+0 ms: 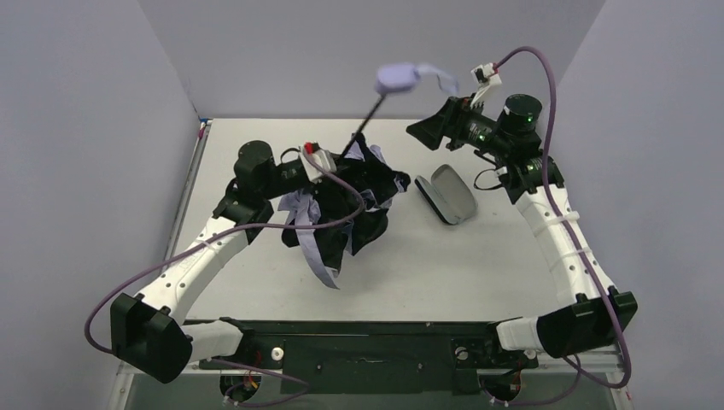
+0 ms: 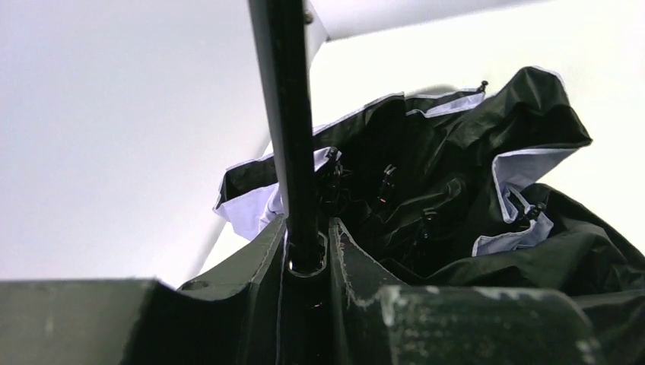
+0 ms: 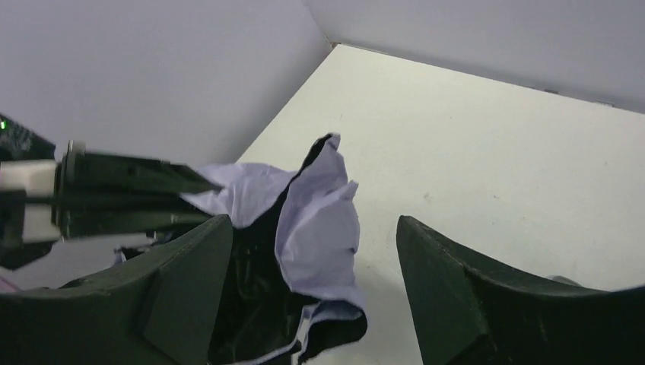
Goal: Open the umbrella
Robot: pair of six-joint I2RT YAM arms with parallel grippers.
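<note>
White matte worktop (image 1: pixel 478 265), grey walls on left, back and right. Held above it by the left pincer: umbrella (image 1: pixel 363 218), canopy a crumpled black-and-lavender heap left of centre, shaft rising tilted. Just beside the heap on its right lies a black-and-grey oblong case (image 1: pixel 446 194), set diagonally.

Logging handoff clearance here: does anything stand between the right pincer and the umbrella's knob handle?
Nothing visible does. The right pincer hangs open near the raised handle, only air between. The grey sleeve lies on the table, below that line. The left pincer grips the shaft.
</note>
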